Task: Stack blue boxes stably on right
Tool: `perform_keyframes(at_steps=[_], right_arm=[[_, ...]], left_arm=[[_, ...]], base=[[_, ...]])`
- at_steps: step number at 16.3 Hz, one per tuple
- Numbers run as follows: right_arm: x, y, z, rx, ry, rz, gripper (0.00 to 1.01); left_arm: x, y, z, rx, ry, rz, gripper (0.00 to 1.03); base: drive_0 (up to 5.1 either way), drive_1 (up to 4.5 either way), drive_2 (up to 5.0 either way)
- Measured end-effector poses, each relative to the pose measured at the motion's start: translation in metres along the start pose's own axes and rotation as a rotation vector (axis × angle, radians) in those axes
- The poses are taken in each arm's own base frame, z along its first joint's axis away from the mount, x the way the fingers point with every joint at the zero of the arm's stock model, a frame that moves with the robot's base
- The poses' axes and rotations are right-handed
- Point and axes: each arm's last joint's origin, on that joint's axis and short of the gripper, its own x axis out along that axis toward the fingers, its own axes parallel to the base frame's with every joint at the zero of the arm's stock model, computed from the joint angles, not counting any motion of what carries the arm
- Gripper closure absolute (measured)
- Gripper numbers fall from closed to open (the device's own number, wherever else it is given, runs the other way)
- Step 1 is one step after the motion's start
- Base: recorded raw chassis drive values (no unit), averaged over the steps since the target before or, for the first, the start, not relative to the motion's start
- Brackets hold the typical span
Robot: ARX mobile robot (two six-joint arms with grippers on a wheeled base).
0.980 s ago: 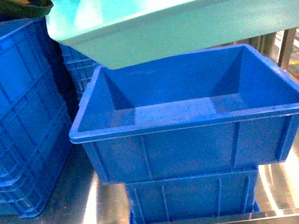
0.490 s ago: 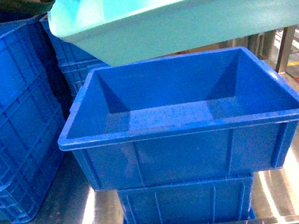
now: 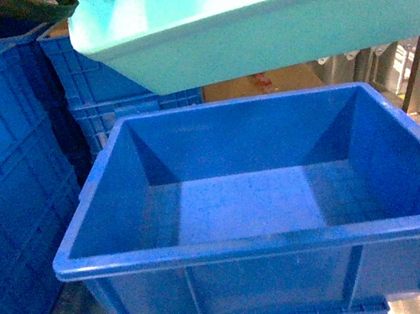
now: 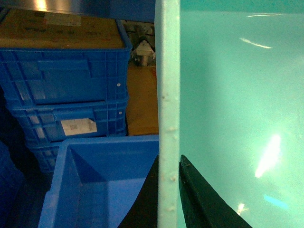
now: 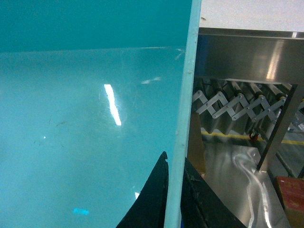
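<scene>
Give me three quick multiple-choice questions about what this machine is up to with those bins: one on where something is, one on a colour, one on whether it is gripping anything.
1. Where is the turquoise tub?
A. Nested inside the open blue crate
B. Held in the air above the open blue crate
C. On the floor beside the table

2. What colour are the ribbed crates stacked at the left?
A. Royal blue
B. Red
C. White

3. What are the two grippers doing?
A. Both hang open, holding nothing
B. Only one holds something
C. Each is closed on a rim of the tub

Answers:
1 B: the head view shows a clear gap between tub and crate.
2 A: their walls are deep blue, darker than the tub.
3 C: in each wrist view the left gripper and right gripper have dark jaws either side of the pale rim.
</scene>
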Motion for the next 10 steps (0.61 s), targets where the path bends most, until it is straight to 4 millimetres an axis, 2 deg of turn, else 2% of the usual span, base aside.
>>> perform_keyframes(at_steps=[2,10], right_arm=[[0.0,0.0,0.0007,-0.001,-0.006,0.0,0.94],[0.0019,-0.0002,-0.0031,0.003,0.019,0.0,0.94]], left_arm=[[0.0,-0.0001,0.0007,-0.001,-0.005,-0.001,0.95],[0.001,-0.0001,-0.0006,0.002,0.004,0.001,0.95]], base=[[-0.1,4.2,-4.4],[0.0,0.0,0.0]])
